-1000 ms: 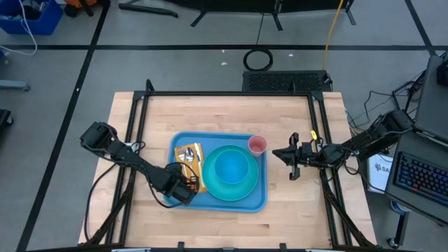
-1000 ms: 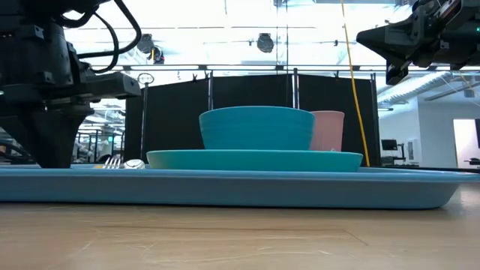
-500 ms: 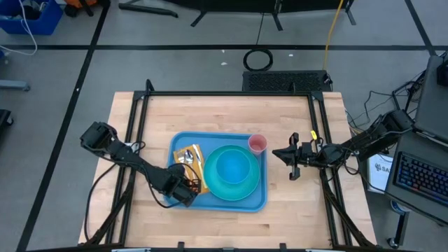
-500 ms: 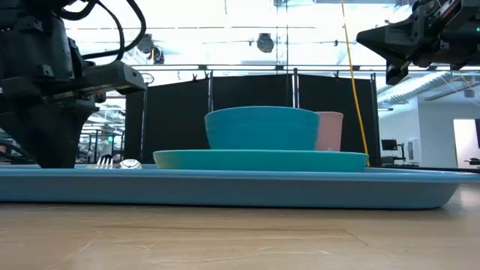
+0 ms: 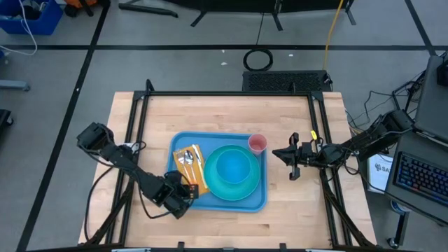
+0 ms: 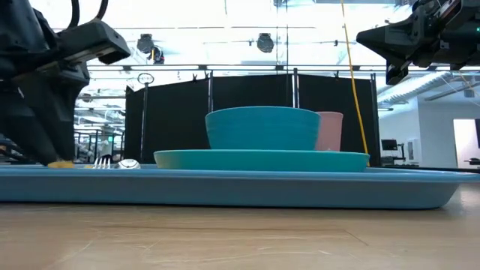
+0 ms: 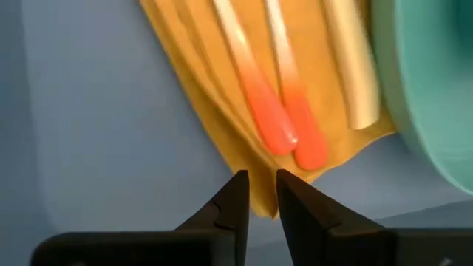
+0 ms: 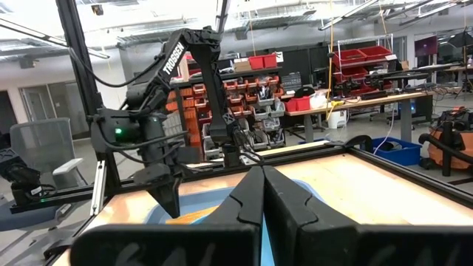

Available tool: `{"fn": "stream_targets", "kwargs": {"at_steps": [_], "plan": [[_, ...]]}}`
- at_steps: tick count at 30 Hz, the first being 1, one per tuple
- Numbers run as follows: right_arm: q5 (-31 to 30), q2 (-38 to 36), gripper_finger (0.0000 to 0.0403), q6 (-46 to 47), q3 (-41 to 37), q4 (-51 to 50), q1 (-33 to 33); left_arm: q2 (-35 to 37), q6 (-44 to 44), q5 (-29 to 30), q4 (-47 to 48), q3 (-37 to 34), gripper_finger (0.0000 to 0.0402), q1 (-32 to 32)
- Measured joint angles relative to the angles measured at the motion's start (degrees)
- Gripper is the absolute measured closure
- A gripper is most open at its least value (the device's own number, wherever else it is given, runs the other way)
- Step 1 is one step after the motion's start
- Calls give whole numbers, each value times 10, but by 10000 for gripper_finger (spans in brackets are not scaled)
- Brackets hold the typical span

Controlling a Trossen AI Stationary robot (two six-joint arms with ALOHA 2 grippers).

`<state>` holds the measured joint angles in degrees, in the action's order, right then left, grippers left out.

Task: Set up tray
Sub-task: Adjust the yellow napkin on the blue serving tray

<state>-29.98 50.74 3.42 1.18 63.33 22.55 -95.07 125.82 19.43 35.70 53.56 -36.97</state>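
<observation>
1. One tray (image 5: 218,197) lies near the middle of the table (image 5: 231,112), its long axis running left to right across the table. It carries a turquoise plate (image 5: 243,186) with a blue bowl (image 5: 232,168) on it, a pink cup (image 5: 257,145) at its far right corner, and a yellow napkin (image 5: 190,166) with cutlery (image 5: 187,159) along its left end.
2. The left gripper (image 5: 180,198) sits low at the tray's near-left corner, by the near end of the napkin. In the left wrist view its fingers stand nearly together with a narrow gap, holding nothing, and the napkin's near edge lies just ahead of the tips.
3. The napkin's long axis runs near to far, so it extends away from the left gripper. This arm is much the nearer to it.
4. The right gripper (image 5: 294,162) hangs above the table just beside the tray's right edge, apart from the cup, fingers pressed together and empty.
5. Judged from the layout, the setting looks almost complete; any remaining adjustment probably concerns the napkin.
</observation>
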Motion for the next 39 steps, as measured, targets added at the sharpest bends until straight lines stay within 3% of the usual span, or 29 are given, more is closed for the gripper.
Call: {"fn": "stream_targets", "kwargs": {"at_steps": [39], "plan": [[0, 0, 403, 0, 0, 0, 0, -28, -13, -2, -28, 0, 327, -2]]}}
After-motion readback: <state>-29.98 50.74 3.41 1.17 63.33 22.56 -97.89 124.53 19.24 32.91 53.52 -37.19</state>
